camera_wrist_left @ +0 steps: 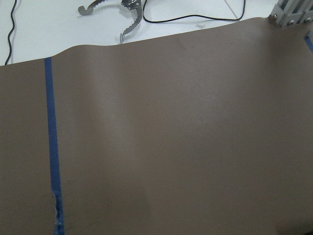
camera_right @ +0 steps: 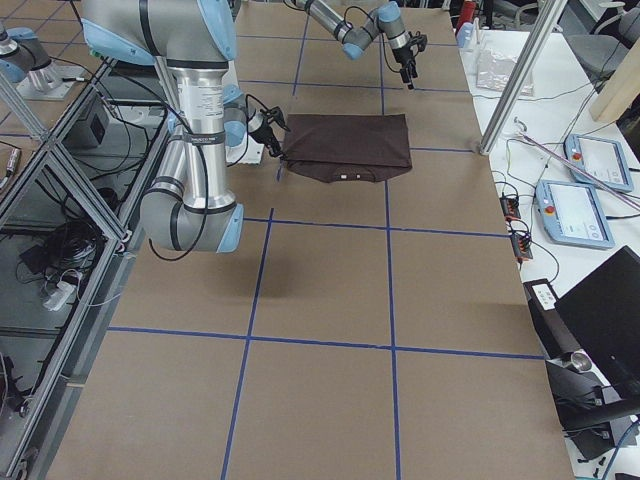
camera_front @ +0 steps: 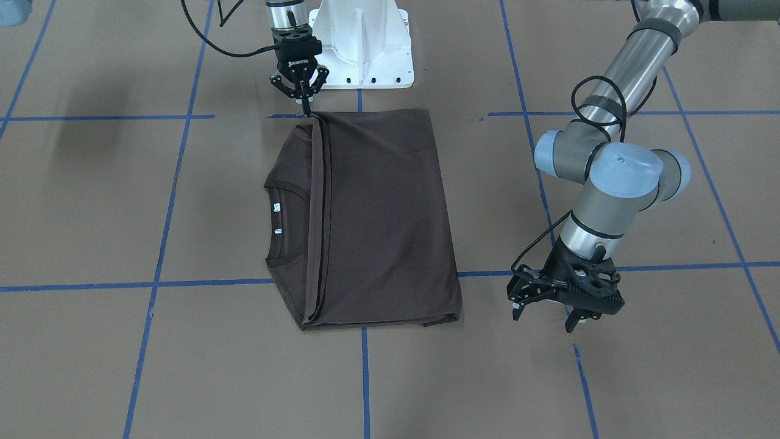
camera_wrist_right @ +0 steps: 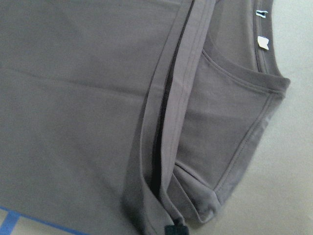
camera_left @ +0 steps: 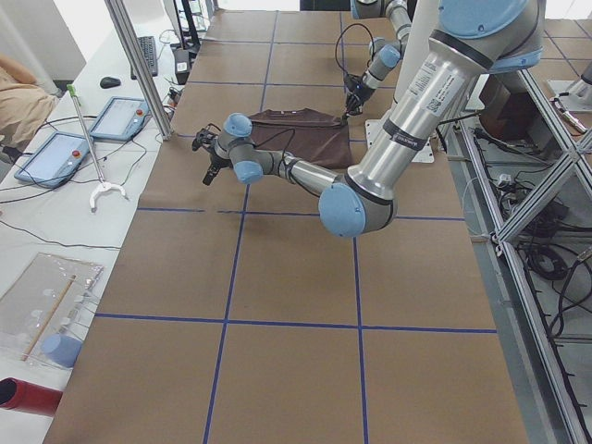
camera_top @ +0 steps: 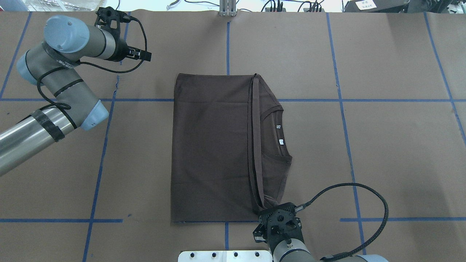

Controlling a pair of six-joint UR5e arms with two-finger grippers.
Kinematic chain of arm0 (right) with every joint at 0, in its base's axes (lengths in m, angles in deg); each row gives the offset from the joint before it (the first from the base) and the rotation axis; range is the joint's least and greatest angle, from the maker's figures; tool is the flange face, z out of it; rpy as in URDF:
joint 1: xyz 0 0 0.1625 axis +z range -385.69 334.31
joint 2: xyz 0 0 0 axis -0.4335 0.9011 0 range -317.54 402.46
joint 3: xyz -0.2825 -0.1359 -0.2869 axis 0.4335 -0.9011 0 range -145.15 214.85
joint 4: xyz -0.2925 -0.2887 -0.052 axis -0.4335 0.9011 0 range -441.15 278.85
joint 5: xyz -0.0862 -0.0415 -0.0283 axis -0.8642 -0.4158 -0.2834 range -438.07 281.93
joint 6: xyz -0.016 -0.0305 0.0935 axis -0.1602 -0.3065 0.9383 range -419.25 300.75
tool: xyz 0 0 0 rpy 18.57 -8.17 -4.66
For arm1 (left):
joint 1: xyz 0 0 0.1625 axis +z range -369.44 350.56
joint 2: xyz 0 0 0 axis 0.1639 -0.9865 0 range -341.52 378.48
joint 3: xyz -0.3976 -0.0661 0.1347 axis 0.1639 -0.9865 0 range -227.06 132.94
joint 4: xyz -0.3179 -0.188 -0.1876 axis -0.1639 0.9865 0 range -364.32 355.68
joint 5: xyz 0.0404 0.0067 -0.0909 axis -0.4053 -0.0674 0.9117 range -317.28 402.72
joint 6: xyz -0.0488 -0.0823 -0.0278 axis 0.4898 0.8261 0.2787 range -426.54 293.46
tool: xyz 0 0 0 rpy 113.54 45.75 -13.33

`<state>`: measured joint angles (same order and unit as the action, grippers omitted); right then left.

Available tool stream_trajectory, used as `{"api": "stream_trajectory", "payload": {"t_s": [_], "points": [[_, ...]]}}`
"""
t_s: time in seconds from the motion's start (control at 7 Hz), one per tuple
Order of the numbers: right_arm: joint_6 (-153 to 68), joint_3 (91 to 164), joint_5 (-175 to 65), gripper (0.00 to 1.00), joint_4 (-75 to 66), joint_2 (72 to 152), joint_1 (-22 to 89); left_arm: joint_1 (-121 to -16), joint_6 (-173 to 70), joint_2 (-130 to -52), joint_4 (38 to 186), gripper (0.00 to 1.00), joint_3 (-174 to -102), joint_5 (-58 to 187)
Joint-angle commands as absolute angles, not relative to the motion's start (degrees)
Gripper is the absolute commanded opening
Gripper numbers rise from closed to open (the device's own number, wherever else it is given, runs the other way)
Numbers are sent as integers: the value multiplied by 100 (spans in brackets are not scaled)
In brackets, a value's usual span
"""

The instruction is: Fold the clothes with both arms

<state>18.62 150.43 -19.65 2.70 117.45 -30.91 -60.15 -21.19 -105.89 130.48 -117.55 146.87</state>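
The dark brown-grey T-shirt (camera_front: 378, 213) lies folded into a rectangle on the brown table, with its collar (camera_front: 286, 225) and white neck tags (camera_front: 277, 207) showing on one side. It also shows in the overhead view (camera_top: 211, 145). My right gripper (camera_front: 306, 110) stands at the shirt's corner nearest the robot, shut on the folded hem there. In the right wrist view the hem (camera_wrist_right: 161, 147) runs down to a fingertip (camera_wrist_right: 176, 230). My left gripper (camera_front: 544, 318) hangs open and empty over bare table, well clear of the shirt's far end.
The white pedestal base (camera_front: 365, 42) stands just behind the right gripper. Blue tape lines (camera_front: 365, 378) cross the table. Tablets (camera_left: 116, 116) and a metal post (camera_left: 139, 65) stand past the table's far edge. The left wrist view shows bare table (camera_wrist_left: 186, 137) and a white surface past its edge.
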Motion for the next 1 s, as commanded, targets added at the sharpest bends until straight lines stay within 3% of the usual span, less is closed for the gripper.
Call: {"api": "stream_trajectory", "payload": {"t_s": [0.0,0.14,0.29,0.57,0.86], "points": [[2352,15077,-1971,0,270,11910,-3254,-6015,-2128,-10589,13050,100,-11746,14687],[2511,15077,-1971,22,270,11910,-3263,-6015,-2119,-10589,13050,100,-11746,14687],[2547,15173,-1962,99,270,11901,-3264,-6006,-2119,-10598,13050,100,-11755,14687],[2521,15926,-1761,100,183,11910,-3159,-5997,-2076,-10589,13015,100,-11921,14705],[2477,16062,-763,100,-588,12154,-2380,-5596,-1445,-10536,12954,100,-12270,14696]]}}
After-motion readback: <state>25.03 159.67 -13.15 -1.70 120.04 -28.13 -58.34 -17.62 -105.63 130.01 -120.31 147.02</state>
